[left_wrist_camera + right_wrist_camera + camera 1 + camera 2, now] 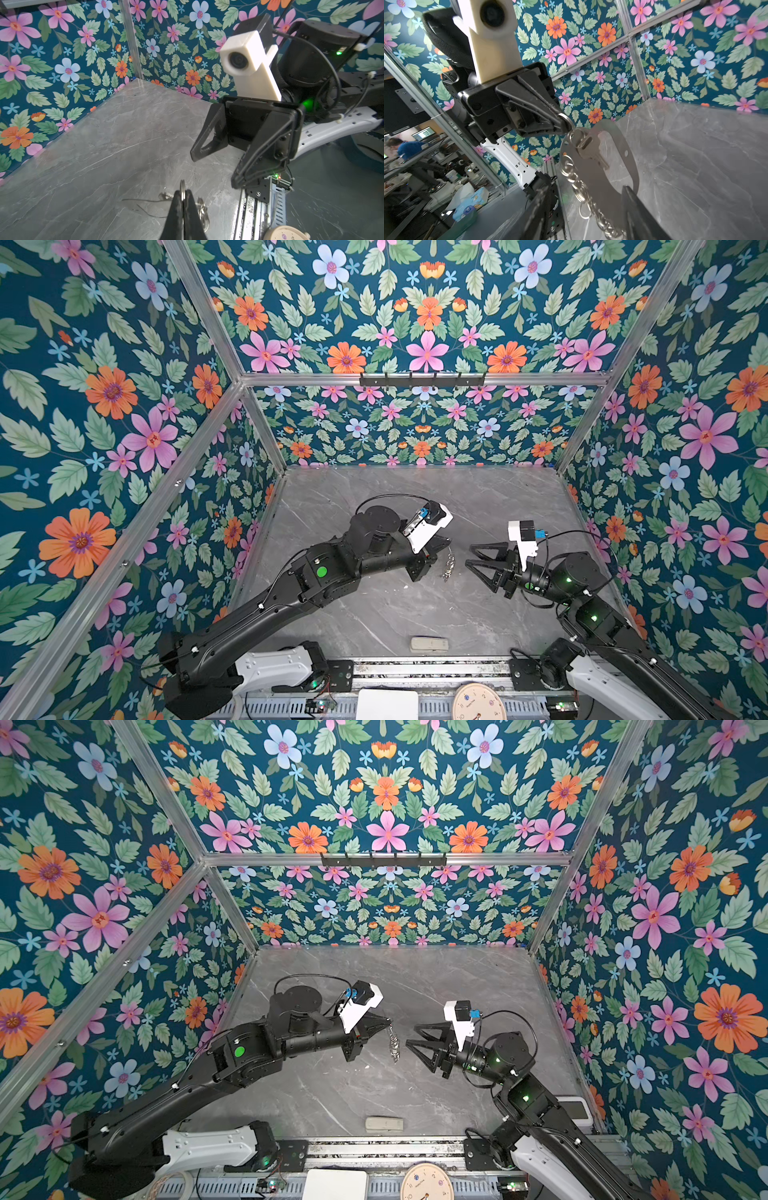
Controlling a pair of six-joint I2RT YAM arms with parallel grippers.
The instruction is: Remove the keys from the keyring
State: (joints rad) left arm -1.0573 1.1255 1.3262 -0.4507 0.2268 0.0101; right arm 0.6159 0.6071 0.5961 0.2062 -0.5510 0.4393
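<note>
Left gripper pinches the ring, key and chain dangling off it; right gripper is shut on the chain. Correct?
Not quite. The right gripper is open, jaws spread, closed on nothing, as a top view shows. The rest stands: in the right wrist view the left gripper pinches the ring, with the key and chain dangling off it.

My black left gripper (447, 541) is pinched shut, arm stretched toward the middle; my black right gripper (468, 554) faces it, jaws spread apart.
</note>
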